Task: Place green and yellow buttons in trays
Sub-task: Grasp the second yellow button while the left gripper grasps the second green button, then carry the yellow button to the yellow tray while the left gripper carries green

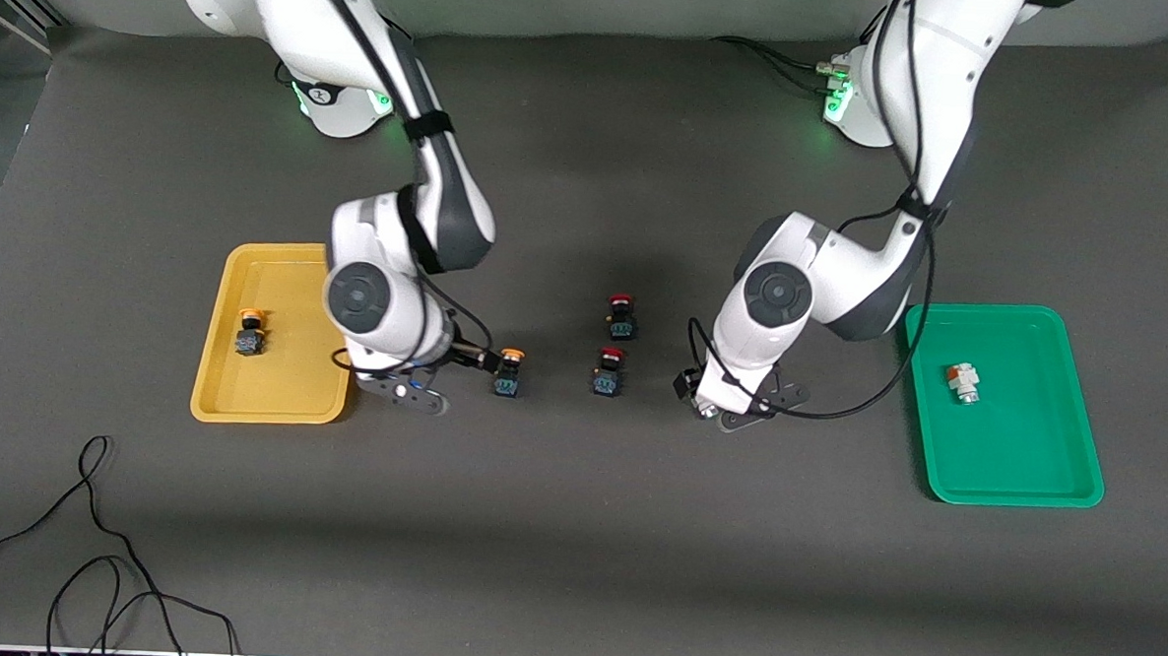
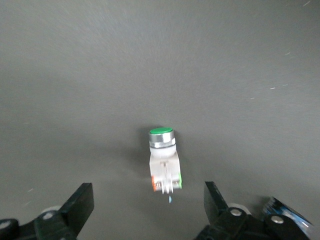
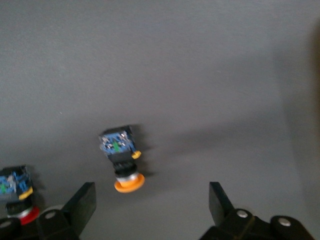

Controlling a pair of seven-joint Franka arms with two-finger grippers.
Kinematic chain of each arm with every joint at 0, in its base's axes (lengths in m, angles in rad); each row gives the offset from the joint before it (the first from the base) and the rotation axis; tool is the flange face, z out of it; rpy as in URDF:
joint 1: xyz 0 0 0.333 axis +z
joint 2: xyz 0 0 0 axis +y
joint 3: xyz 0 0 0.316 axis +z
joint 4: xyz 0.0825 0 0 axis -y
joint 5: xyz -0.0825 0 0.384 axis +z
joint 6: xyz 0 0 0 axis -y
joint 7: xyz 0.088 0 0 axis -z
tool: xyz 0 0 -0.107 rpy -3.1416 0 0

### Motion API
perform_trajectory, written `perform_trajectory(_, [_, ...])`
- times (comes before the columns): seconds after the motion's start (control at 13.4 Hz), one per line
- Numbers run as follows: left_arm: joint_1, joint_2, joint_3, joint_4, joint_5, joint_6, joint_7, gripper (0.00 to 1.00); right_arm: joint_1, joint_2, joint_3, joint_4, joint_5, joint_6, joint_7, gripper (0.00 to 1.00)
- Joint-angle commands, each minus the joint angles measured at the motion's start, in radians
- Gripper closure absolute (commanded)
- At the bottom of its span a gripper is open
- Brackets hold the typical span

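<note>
A yellow button (image 1: 509, 372) (image 3: 121, 161) lies on the mat near the yellow tray (image 1: 285, 394), and my right gripper (image 1: 474, 360) (image 3: 150, 210) hangs open just beside it, touching nothing. That tray holds a second yellow button (image 1: 250, 331). In the left wrist view a green button (image 2: 162, 161) lies on the mat just ahead of my open left gripper (image 2: 148, 210) (image 1: 692, 387), whose fingers are clear of it. The left arm hides this button in the front view. A whitish button (image 1: 963, 382) lies in the green tray (image 1: 1022, 456).
Two red-capped buttons (image 1: 621, 317) (image 1: 609, 371) lie on the mat between the two grippers; one red-capped button (image 3: 15, 197) shows at the edge of the right wrist view. Loose black cables (image 1: 91, 563) lie at the mat's near corner on the right arm's end.
</note>
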Motion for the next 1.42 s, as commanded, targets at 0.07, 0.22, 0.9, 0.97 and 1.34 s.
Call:
perform_trajectory(0.07, [-0.010,0.080,0.003,0.036,0.013,0.064,-0.026,0.01,0.009,0.121,0.021,0.093,0.031,0.045,0.018,0.00])
perform_trajectory(0.22, [-0.012,0.095,0.003,0.034,0.013,0.088,-0.027,0.03,0.001,0.144,0.049,0.093,0.030,0.077,0.009,0.00])
perform_trajectory(0.9, [0.008,-0.018,0.003,0.033,0.012,-0.043,-0.007,0.93,0.007,0.198,0.061,0.090,0.033,0.157,0.011,1.00])
perform_trajectory(0.97, [0.011,-0.077,0.001,0.036,-0.002,-0.128,0.000,0.93,0.009,0.196,0.060,0.090,0.033,0.157,0.011,1.00])
perform_trajectory(1.34, [0.144,-0.300,0.004,0.034,-0.108,-0.443,0.340,0.94,-0.016,0.103,0.044,0.090,0.030,0.064,0.002,1.00])
